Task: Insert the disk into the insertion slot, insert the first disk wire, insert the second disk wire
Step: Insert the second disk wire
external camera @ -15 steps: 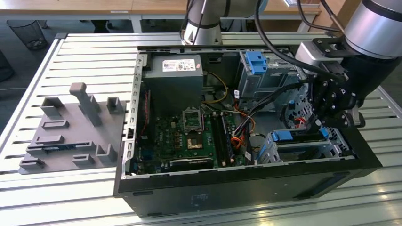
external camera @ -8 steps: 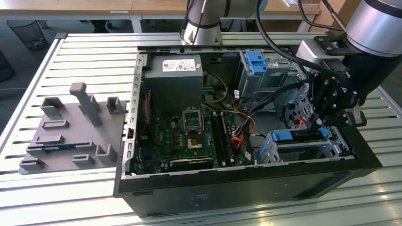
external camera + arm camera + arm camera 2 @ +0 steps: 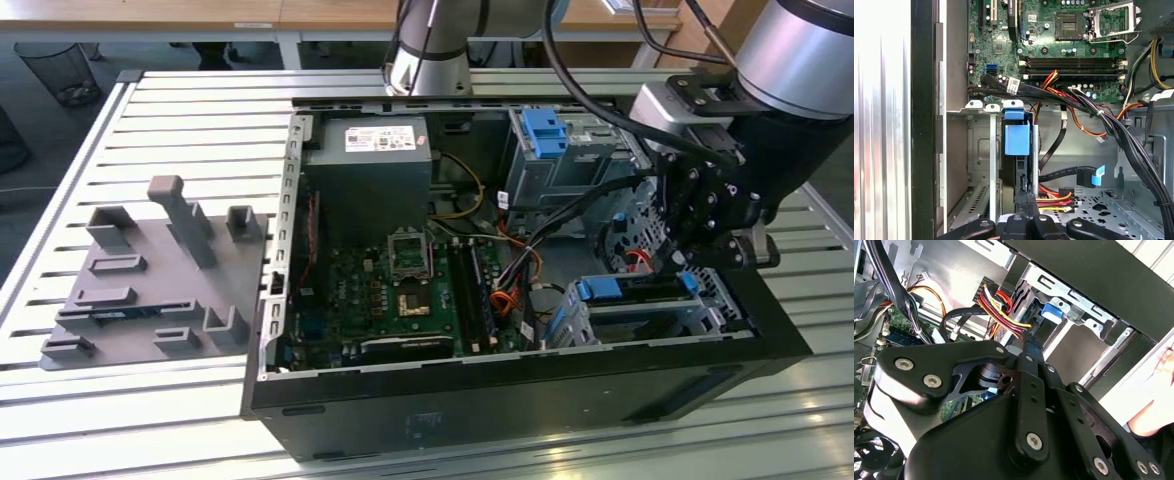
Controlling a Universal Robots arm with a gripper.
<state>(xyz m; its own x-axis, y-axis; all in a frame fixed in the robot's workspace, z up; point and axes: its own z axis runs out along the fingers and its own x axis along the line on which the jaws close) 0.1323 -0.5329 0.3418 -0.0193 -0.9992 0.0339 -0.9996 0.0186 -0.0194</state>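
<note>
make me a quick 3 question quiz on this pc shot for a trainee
1. True or false: the disk sits in the slot.
2. The disk's carrier is: A red, B blue, C green.
3. Short answer: what colours are the wires that end at the gripper in the first wrist view?

Key: 1 true. 2 B. 3 red, yellow and black.
</note>
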